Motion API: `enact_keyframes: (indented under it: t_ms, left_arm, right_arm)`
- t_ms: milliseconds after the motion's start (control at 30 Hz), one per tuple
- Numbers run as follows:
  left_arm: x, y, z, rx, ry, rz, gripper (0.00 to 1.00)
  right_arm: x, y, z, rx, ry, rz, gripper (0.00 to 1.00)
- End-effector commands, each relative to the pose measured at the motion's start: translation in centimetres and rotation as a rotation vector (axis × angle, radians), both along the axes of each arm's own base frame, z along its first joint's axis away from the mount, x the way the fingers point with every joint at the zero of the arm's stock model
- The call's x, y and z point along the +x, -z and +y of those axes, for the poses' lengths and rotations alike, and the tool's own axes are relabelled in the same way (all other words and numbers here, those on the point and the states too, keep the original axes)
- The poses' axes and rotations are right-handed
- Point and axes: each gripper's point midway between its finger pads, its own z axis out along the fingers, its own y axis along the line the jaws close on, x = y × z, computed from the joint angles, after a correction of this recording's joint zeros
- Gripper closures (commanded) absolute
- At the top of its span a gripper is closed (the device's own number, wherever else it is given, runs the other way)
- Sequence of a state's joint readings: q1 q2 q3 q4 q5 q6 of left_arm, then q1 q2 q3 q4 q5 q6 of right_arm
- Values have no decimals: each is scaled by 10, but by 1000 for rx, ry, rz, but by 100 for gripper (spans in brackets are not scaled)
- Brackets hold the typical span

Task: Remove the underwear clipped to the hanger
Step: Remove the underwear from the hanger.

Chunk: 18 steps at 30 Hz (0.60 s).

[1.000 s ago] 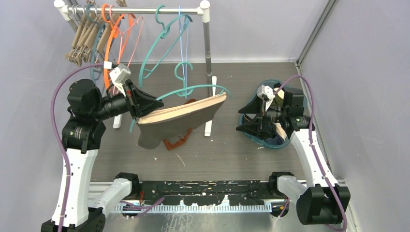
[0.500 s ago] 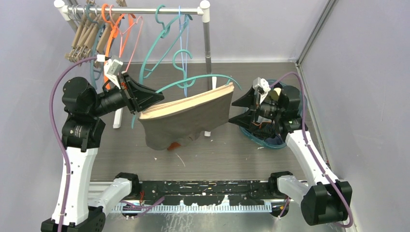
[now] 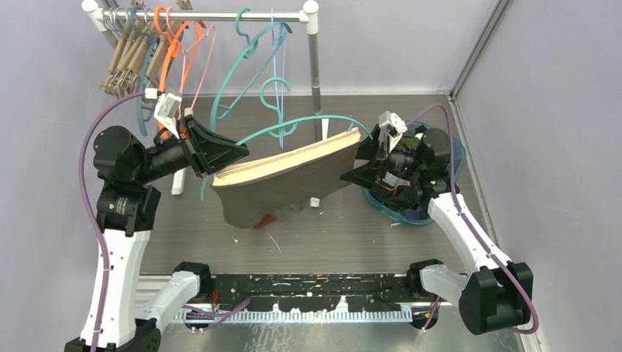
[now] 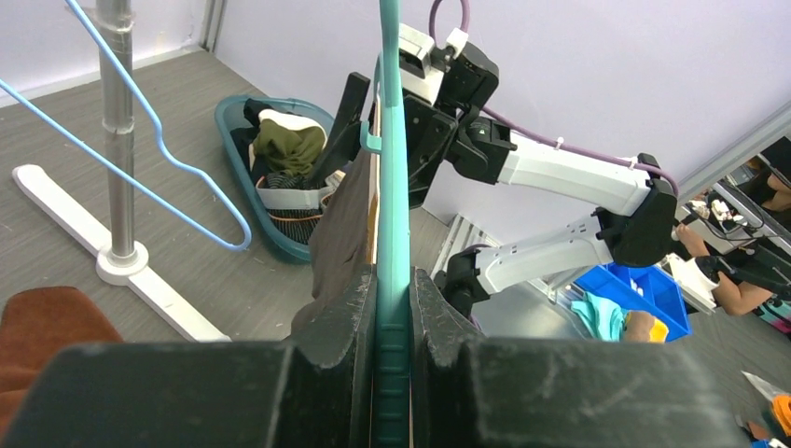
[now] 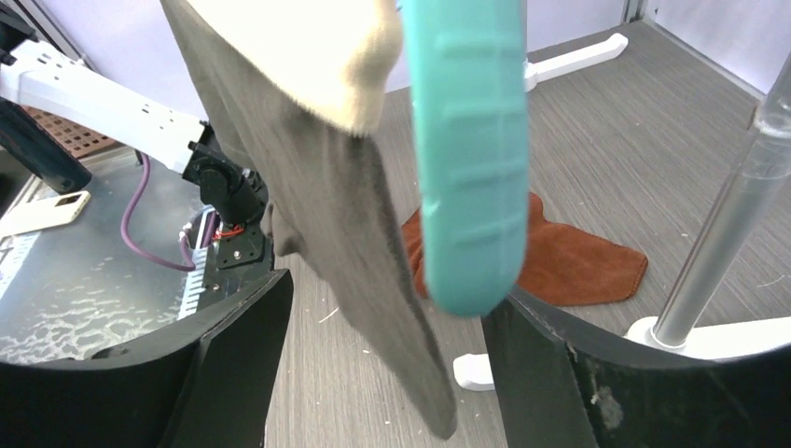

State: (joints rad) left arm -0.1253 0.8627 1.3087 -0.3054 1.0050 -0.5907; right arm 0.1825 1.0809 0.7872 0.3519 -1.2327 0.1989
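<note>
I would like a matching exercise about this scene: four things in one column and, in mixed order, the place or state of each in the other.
1. teal hanger
2. underwear
3. rust-brown cloth
4. basket

a. lies on the table
b. holds a pile of clothes
c. hangs from the hanger
d. clamped between the left fingers

Pairs: 1-d, 2-c, 3-a, 4-b
</note>
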Motion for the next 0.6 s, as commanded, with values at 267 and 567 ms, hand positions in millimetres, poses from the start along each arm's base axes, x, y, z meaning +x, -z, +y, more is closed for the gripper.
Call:
enact_keyframes:
  t_ms: [267, 567]
  left_arm:
    - [-7, -9, 0, -28, 26, -61, 100]
    - [-5, -6, 1, -33, 16, -62, 100]
  right_arm:
    - [-27, -39, 1, 87, -56, -108, 45]
    - [-29, -39, -4, 97, -32, -121, 69]
